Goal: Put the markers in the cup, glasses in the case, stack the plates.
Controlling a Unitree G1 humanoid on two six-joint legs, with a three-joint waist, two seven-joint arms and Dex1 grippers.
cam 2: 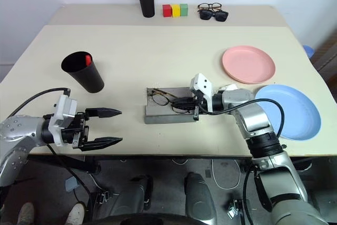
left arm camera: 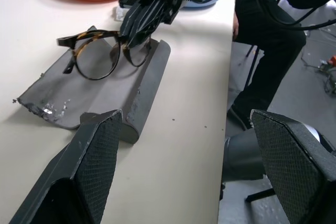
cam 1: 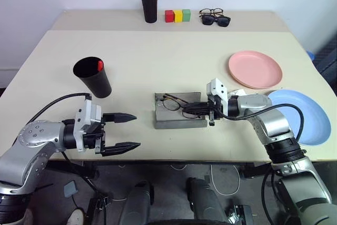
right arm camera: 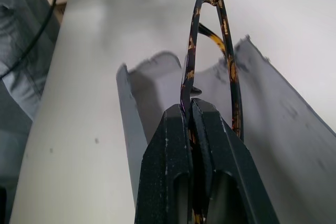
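Wide tan table [cam 1: 158, 61] under everything, plain white wall behind.

Right pincer [right arm camera: 191, 111] shut tight on the glasses [left arm camera: 97, 59], pinching one end of the speckled brown frame. Glasses poking straight out past the fingertips, lenses standing up on edge or close to it, long way in line with the pincer. Right under them, the grey case [cam 1: 176, 122], lid open, lying flat, long way in line with the pincer too. Glasses and case lined up well. Hard to tell which: frame touching the lining, or hanging just above it. Nothing else inside the case.

Left pincer [cam 1: 137, 130] wide apart, holding nothing. Sits past the far end of the case from the right pincer, pointing back toward it. Near that end of the case, so maybe handy for shutting the lid later.

Next move, at a guess: down a tiny bit, then open up and lay the glasses flat in the tray. Could go wrong with the frame tipping over the low side wall.

Black cup [cam 1: 95, 80] beyond the left pincer, farther from the table edge, with a red marker [cam 1: 100, 66] sticking up inside.

Pink plate [cam 1: 255, 69] and blue plate [cam 1: 310, 114] off past the wrist end of the right pincer, just beside each other, not stacked yet, both bare.
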